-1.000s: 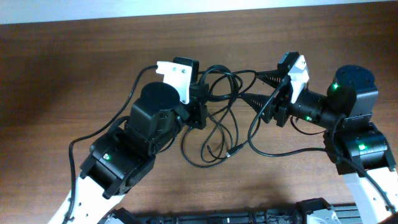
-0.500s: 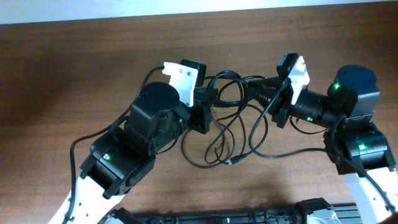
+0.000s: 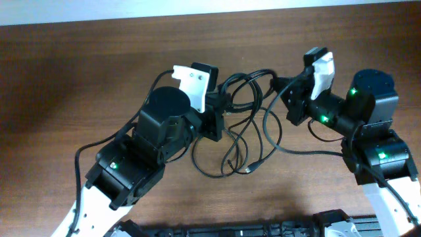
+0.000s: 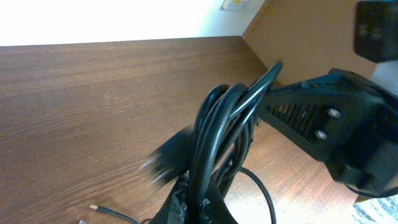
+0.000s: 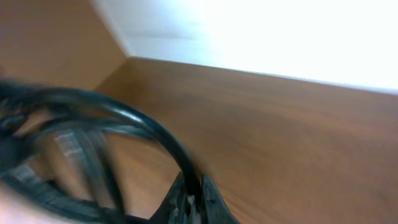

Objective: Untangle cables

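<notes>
My left gripper (image 3: 221, 109) is clamped shut on the cables (image 3: 247, 79); right gripper (image 3: 277, 84) pinches one of them. They run left-right between both, so I'd pull sideways.

There they are, the glossy black cords (image 4: 214, 134), over a reddish-brown, wood-grained worktop (image 3: 66, 79). A silvery plug tip (image 3: 248, 170) glints at six o'clock of the tangle. The left hand (image 3: 220, 106) is matt black under a white plastic cover (image 3: 191, 82). The right hand (image 3: 277, 84) is black too, with a white cap (image 3: 322, 69). Green lights (image 3: 355, 92) glow on the black arms (image 3: 164, 125). A pale wall strip (image 3: 197, 6) runs along twelve o'clock.
</notes>
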